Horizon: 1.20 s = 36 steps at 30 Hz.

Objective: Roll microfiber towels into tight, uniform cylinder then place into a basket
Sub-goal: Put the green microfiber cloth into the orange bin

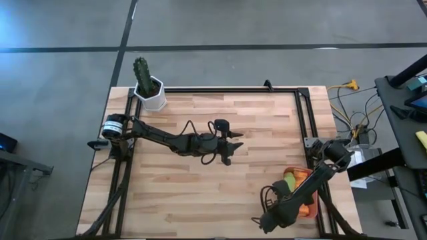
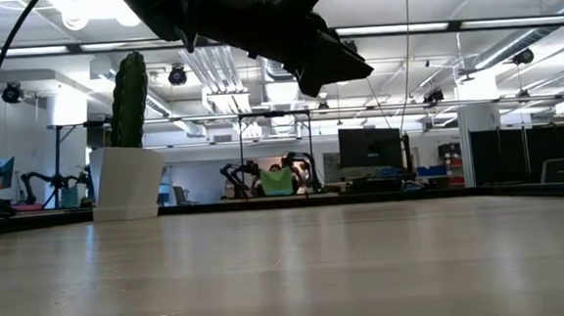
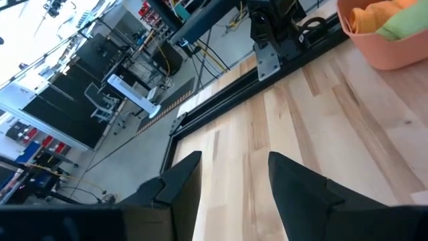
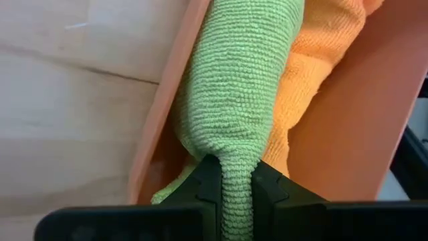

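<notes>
The right gripper (image 4: 227,184) is at the near right corner of the table (image 1: 200,193), over the basket (image 4: 348,120). Its fingers pinch one end of the rolled green towel (image 4: 234,87), which lies inside the basket beside the orange towel (image 4: 314,60). Farther, over the middle of the table, the left gripper (image 3: 231,184) hangs with its fingers spread and nothing between them. At the far left corner stands a white pot with a cactus (image 1: 148,85).

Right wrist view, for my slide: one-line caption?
Right gripper pinches the rolled green towel beside the orange towel inside the basket.
</notes>
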Motion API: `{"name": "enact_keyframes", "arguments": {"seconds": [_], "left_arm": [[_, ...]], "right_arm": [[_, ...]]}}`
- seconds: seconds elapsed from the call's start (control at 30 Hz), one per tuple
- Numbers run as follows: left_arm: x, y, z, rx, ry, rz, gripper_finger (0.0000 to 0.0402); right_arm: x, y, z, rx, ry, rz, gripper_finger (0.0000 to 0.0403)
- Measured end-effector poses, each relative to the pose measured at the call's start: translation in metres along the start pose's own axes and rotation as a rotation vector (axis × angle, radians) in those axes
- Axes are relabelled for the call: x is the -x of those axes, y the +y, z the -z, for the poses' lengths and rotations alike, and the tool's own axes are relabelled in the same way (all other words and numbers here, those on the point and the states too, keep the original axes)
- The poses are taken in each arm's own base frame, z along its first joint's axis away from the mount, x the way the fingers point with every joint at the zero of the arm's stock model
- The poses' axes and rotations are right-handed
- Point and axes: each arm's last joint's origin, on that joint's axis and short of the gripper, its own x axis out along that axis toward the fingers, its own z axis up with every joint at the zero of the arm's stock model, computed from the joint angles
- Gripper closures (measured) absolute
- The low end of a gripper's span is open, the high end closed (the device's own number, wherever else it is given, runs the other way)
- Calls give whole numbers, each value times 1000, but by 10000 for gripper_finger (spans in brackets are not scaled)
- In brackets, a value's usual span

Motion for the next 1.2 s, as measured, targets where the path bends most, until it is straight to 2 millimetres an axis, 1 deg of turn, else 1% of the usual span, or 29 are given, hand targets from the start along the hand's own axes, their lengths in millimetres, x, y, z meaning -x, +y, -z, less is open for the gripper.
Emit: {"name": "enact_keyframes", "arguments": {"seconds": [0.17,0.27,0.37,0.5,0.63,0.7,0.77,0.87,1.03,1.1,1.2], "left_arm": [[0,-1,1,17,11,3,244],[0,-1,2,17,16,5,244],[0,-1,2,16,17,6,244],[0,-2,2,14,21,9,244],[0,-2,3,12,25,12,244],[0,-2,3,12,26,13,244],[0,-2,3,11,27,13,244],[0,-3,5,9,32,17,244],[1,-4,7,7,35,19,244],[1,-4,7,8,34,18,244],[1,-4,7,9,34,19,244]], "right_arm": [[0,4,4,-11,-17,-71,374],[1,3,3,-27,-42,-90,365],[1,4,4,-27,-61,-108,341],[2,6,6,-23,-75,-164,291],[-2,13,9,5,-47,-237,243],[-6,16,10,38,-37,-259,231],[-8,16,9,57,-42,-254,230],[-4,9,9,80,-55,-239,236],[13,-15,10,44,-87,-197,242],[19,-24,12,35,-98,-209,243],[24,-31,15,16,-132,-264,243]]}}
